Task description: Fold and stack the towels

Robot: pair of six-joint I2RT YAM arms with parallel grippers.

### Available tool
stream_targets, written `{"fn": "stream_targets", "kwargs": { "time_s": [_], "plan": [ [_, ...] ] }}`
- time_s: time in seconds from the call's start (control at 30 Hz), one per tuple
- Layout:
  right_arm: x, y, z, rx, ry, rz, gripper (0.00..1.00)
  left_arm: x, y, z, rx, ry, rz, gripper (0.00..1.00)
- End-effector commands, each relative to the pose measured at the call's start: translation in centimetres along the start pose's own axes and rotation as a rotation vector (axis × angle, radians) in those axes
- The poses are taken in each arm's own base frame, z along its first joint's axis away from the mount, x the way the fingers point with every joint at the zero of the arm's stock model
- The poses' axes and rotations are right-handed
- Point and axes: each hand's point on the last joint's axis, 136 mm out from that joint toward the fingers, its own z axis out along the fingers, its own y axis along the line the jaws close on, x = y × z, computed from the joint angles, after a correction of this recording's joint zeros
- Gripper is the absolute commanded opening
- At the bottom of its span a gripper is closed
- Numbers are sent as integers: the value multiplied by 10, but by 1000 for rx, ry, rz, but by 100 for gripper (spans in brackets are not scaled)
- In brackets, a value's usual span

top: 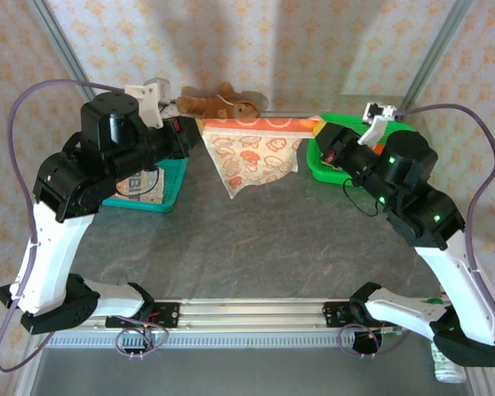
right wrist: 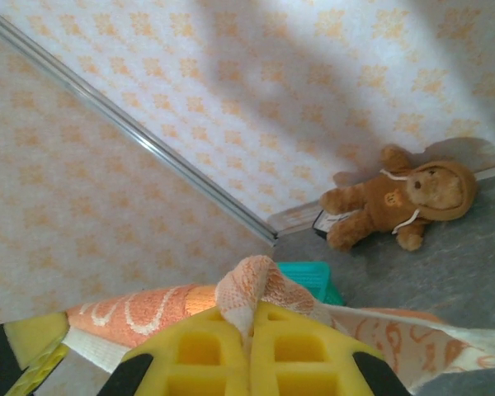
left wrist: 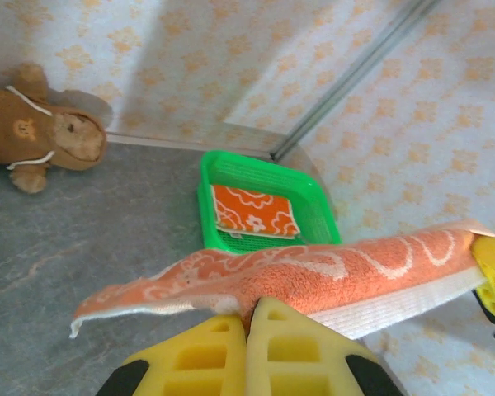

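Towel [top: 252, 157] handling is the job here: the orange-and-cream one hangs in the air over the far part of the tabletop [top: 247, 247], strung between the two arms. The left claw [left wrist: 247, 312] is pinched shut on its top edge, and the right claw [right wrist: 249, 315] is pinched shut on a bunched bit of the same edge. The cloth clears the surface and hangs between the teal basket [top: 175, 188] and the green basket [left wrist: 318, 198], near the bear [top: 219, 103]. A flowered towel [left wrist: 254, 210] lies folded flat in the green basket. The hang looks uneven: the cloth narrows towards its bottom, though the left claw's grip seems to sit at the corner. I judge the step to be laying this towel out ahead of a fold. To do it well, hold both claws level and pull apart only until the top edge runs straight. Lower so the bottom edge meets the tabletop first, then draw back towards the bases so the cloth spreads flat without creasing. Release only once it rests square, clear of both baskets.
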Motion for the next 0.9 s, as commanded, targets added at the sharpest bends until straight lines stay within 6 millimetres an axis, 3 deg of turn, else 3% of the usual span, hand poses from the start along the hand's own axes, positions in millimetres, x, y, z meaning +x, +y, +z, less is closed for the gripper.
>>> {"fn": "stream_targets", "kwargs": {
  "time_s": [0.0, 0.13, 0.23, 0.33, 0.47, 0.6, 0.87],
  "plan": [
    [-12, -6, -17, 25, -61, 44, 0, -12, 8, -24, -23, -84, -20, 0],
    [-11, -5, -19, 26, -59, 62, 0, -10, 12, -28, -40, -86, -20, 0],
    [-10, -21, -16, 109, -71, 92, 0, -8, 24, -22, -113, -70, -6, 0],
    [-4, -45, -7, 233, -64, 125, 0, 1, 44, -1, -205, 3, -7, 0],
    [11, -72, 18, 356, -45, 144, 0, 6, 74, 33, -302, 66, -27, 0],
    [26, -108, 59, 487, -24, 129, 0, 4, 104, 79, -340, 125, -37, 0],
    [50, -183, 178, 568, 129, 173, 0, 3, 183, 193, -444, 233, -36, 0]
  ]
}}
